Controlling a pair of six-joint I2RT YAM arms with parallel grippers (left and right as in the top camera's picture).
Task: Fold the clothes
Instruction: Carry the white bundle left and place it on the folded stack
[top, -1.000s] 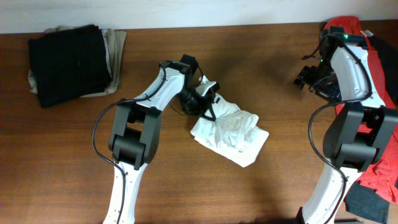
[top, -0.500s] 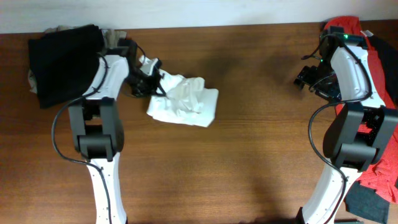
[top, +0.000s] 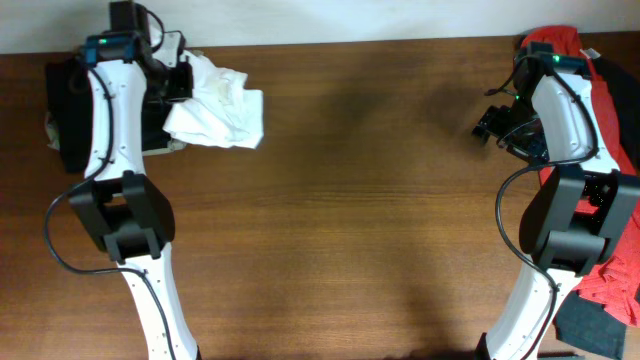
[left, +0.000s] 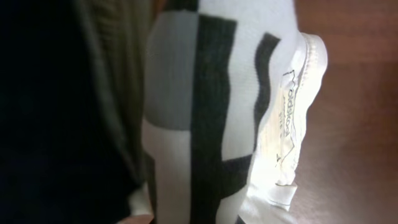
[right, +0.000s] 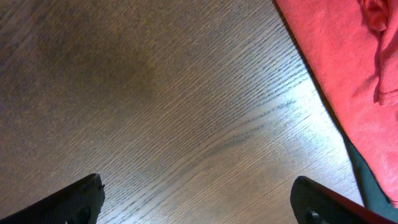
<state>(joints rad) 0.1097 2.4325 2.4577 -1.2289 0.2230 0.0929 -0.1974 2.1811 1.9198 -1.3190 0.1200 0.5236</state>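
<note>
The white T-shirt (top: 218, 110) is a crumpled, roughly folded bundle at the far left of the table, its left edge held up above the black and khaki stack. My left gripper (top: 177, 84) is shut on the shirt's left edge. In the left wrist view the white fabric with a sewn label (left: 287, 124) fills the middle of the frame, and the fingers are hidden by it. My right gripper (top: 490, 124) is open and empty above bare wood at the far right, with its fingertips wide apart in the right wrist view (right: 199, 202).
A folded black piece (top: 66, 100) on a khaki piece (top: 50, 130) lies at the back left, also in the left wrist view (left: 37, 112). A red shirt (top: 600, 60) lies at the right edge, seen too in the right wrist view (right: 336, 62). The wooden table (top: 380, 200) spans between.
My left gripper has carried the white T-shirt from the table's middle leftward and back, to above the edge of the black and khaki stack. The right arm has not moved.
</note>
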